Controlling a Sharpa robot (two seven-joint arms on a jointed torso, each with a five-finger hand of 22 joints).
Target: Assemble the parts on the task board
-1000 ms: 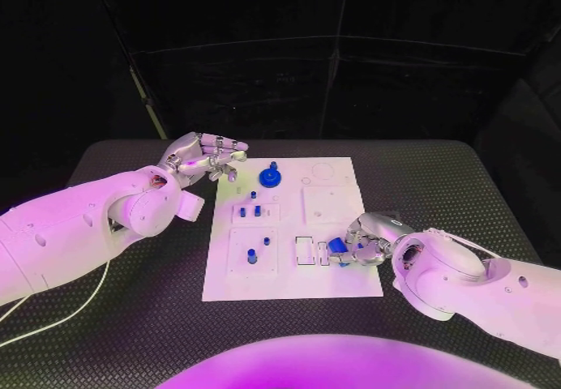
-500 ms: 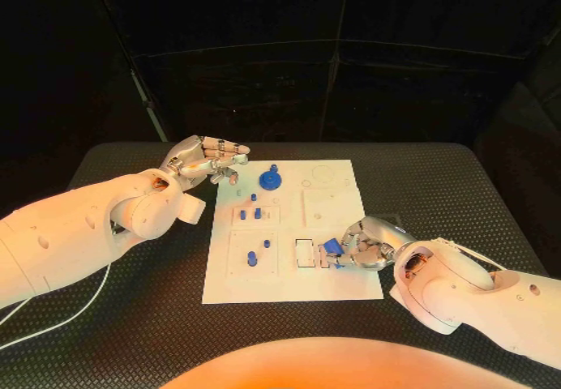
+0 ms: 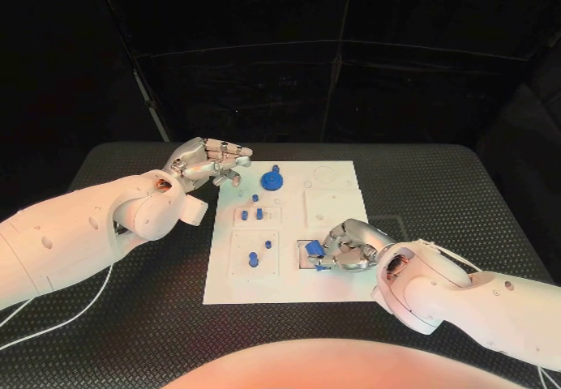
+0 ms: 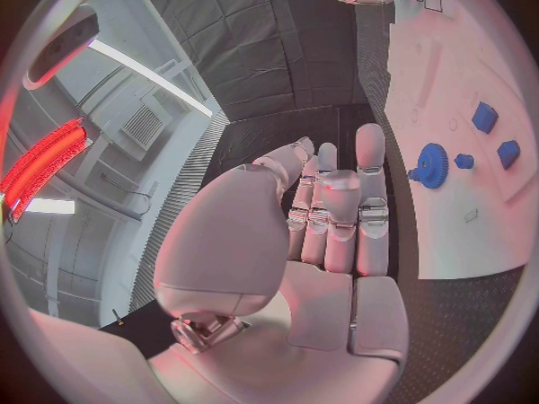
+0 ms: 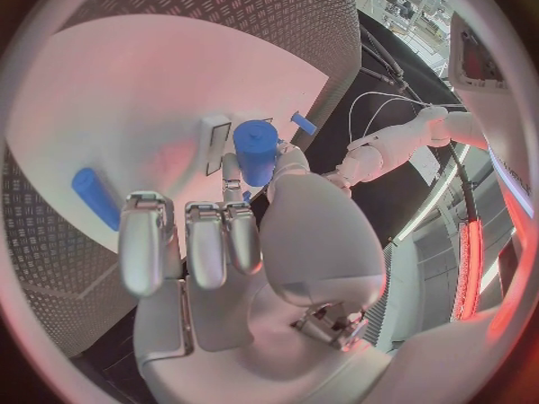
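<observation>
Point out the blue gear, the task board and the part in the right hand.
blue gear [image 3: 272, 179], head view, its toothed disc.
task board [image 3: 333, 198], head view, bare white surface.
blue part [image 5: 256, 149], right wrist view, its side, held by right hand [image 5: 225, 242].

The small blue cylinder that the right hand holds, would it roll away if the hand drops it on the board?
Probably yes. The blue cylinder looks round and smooth, so lying on its side on the flat task board it could roll. It seems rigid plastic and likely light, since the right hand holds it with fingertips alone.
</observation>
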